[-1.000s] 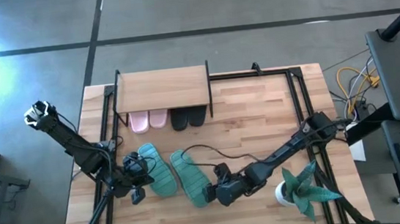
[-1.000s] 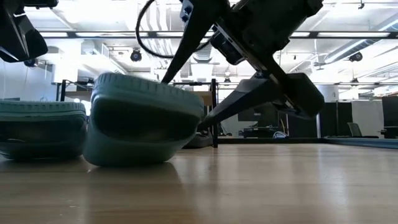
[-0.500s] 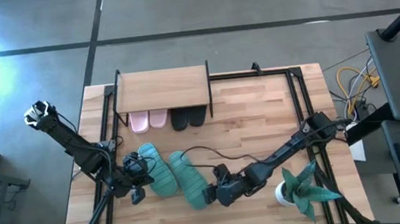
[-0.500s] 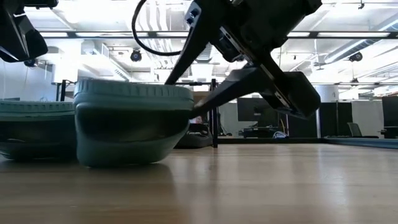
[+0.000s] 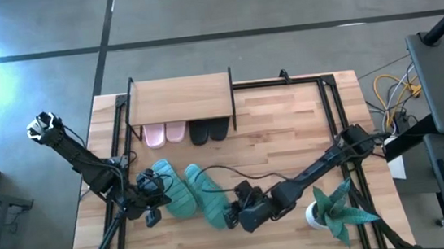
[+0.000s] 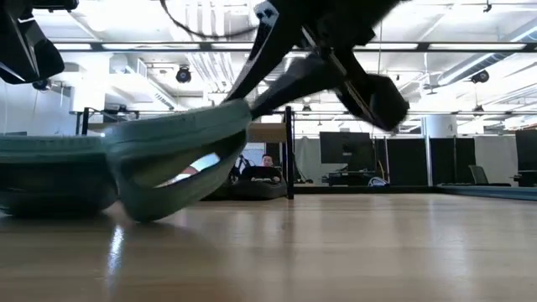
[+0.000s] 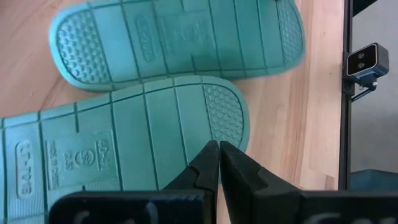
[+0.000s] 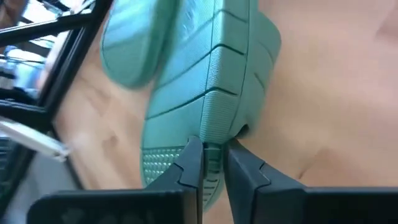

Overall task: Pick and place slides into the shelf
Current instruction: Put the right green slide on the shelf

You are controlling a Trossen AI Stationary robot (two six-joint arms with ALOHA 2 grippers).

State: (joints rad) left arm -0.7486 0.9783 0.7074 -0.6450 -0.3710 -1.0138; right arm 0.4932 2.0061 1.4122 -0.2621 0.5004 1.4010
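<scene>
The right gripper (image 8: pixel 212 163) pinches the edge of one teal slide (image 5: pixel 203 196), tilting it off the tabletop (image 5: pixel 288 134) beside the second teal slide (image 5: pixel 173 188); the left gripper (image 7: pixel 218 163), fingers pressed together, hovers over that second one. Under the shelf (image 5: pixel 179 101) sit two pink slides (image 5: pixel 164 133) and two black slides (image 5: pixel 208 131). A potted plant (image 5: pixel 334 208) stands just in front of the right arm.

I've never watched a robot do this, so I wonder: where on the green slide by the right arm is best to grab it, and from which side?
Probably the thin sole edge at its end nearest the right gripper, coming in low from that arm's side. The teal slide lies sole-up, so its strap is tucked underneath, and the rim is slim enough to pinch. The right gripper is already shut on that edge, tilting the slide up off the table.
</scene>
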